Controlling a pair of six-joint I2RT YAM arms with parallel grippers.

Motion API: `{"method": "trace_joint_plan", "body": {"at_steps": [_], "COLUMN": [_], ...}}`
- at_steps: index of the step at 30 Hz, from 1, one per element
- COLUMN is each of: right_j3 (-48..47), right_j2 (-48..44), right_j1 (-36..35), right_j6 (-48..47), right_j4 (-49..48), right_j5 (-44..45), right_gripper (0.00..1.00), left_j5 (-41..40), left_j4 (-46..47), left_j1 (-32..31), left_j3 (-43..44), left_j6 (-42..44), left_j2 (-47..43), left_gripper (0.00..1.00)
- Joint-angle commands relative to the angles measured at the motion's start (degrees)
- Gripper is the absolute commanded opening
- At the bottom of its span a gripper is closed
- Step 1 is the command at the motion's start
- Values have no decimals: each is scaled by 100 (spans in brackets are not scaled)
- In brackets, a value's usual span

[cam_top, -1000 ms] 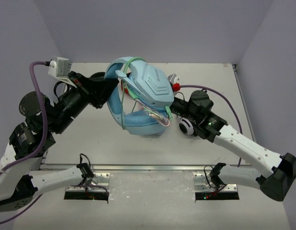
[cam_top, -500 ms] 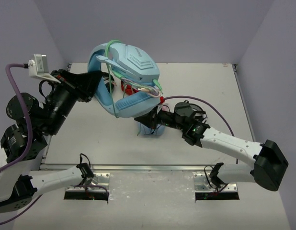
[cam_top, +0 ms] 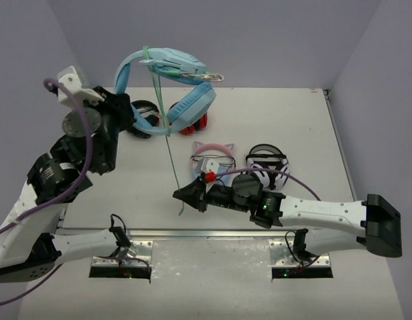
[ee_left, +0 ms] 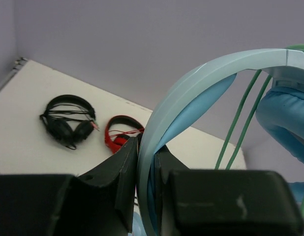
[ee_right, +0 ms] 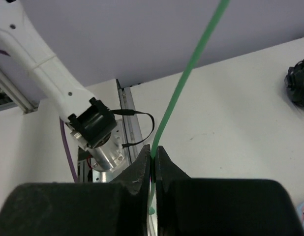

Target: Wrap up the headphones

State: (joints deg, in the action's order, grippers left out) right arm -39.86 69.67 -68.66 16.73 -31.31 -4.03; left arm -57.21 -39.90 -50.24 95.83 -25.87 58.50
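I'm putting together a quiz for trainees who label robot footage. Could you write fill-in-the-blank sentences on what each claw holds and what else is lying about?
1. The left claw grips the raised light-blue headphones by their ____.
2. The right claw is shut on the thin cable, whose colour is ____.
3. In the left wrist view, beside the black headphones lies another pair, coloured ____.

Missing words: headband; green; red.

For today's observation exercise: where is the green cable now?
In the top view, the light-green cable hangs left of centre, from the raised light-blue headphones down to the right tool pinching it.
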Motion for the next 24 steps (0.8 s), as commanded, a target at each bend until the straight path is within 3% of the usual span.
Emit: {"method": "trace_joint_plan", "body": {"at_steps": [1,6,7,10,13,18,24], "right_j3": [-66,-425,-487,-707,-1032,-1911,-2394], "right_j2": [-269,-489,-533,-691,-762,-481,-323], "right_j1": [-585,-1218,-1246,-1246,-1246,-1089,-253], "right_j6": [-529,-1022,-1110,-1268,-1593,-2366,-2770], "right_j4": [430,1135,1380,1837,2372,3427,4123], "right_j5": [850,1842,1993,2318,2600,3065,2363], "right_gripper": [1,1,1,1,1,1,1], "left_j5": [-1195,-1486,-1364,-293,437,1396,2406], "left_j4": [457,754,773,694,1123,1871,2258], "left_j1": [-39,303,652,1635,2017,2053,1887], "left_j3": [357,-36,-151,-608,-1390,-2638,-3316], "left_j6": [-60,363,424,293,537,767,1267], "left_j2": [380,680,689,794,838,698,619], "left_gripper": [0,0,0,0,0,0,0]}}
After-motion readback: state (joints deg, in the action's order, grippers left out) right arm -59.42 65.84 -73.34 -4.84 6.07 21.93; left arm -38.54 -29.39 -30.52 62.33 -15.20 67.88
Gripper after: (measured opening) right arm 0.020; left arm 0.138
